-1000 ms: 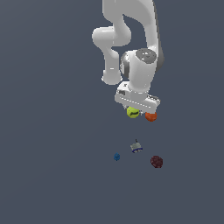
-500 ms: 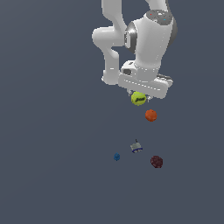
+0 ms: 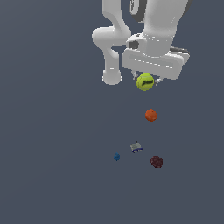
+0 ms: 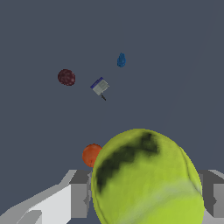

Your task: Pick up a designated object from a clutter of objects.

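Gripper (image 3: 145, 81) clamps yellow-green ball (image 3: 145, 82) between fingers, above orange ball (image 3: 151, 115).

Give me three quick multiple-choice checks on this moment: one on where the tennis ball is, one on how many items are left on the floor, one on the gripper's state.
1. Where is the yellow-green ball?
A. Between the gripper fingers, above the floor
B. On the floor beside the blue lump
C. Out of view

2. How many items lie on the floor?
A. Two
B. Four
C. Six

3. What is the gripper's state?
A. Wide open, holding nothing
B. Closed on the orange ball
C. Closed on the yellow-green ball

Answers: 1 A, fingers flank it in the wrist view. 2 B: orange ball, grey-and-blue piece, blue lump, maroon ball. 3 C, it hangs from the gripper.
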Motion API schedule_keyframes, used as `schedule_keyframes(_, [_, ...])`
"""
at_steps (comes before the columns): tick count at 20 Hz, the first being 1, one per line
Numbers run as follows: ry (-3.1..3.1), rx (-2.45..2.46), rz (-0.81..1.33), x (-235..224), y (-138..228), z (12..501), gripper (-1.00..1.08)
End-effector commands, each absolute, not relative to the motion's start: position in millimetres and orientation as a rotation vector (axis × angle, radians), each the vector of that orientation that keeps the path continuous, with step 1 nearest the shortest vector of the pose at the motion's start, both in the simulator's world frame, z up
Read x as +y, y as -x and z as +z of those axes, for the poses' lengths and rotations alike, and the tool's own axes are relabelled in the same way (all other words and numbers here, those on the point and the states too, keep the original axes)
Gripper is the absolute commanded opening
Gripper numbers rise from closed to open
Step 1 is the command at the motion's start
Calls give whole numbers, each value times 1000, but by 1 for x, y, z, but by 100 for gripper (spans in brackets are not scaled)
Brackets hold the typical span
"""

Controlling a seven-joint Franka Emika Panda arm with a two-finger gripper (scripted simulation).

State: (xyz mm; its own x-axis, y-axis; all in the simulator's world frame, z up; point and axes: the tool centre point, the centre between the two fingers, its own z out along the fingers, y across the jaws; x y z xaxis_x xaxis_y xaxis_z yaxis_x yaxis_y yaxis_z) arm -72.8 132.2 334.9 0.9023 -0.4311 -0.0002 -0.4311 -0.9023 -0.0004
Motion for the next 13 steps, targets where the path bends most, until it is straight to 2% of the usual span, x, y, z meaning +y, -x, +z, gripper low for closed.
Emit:
schedule_keyframes(1, [3063,695,0,134,73,353,-100])
schedule_keyframes(13, [3064,696,0,139,70,388,-100])
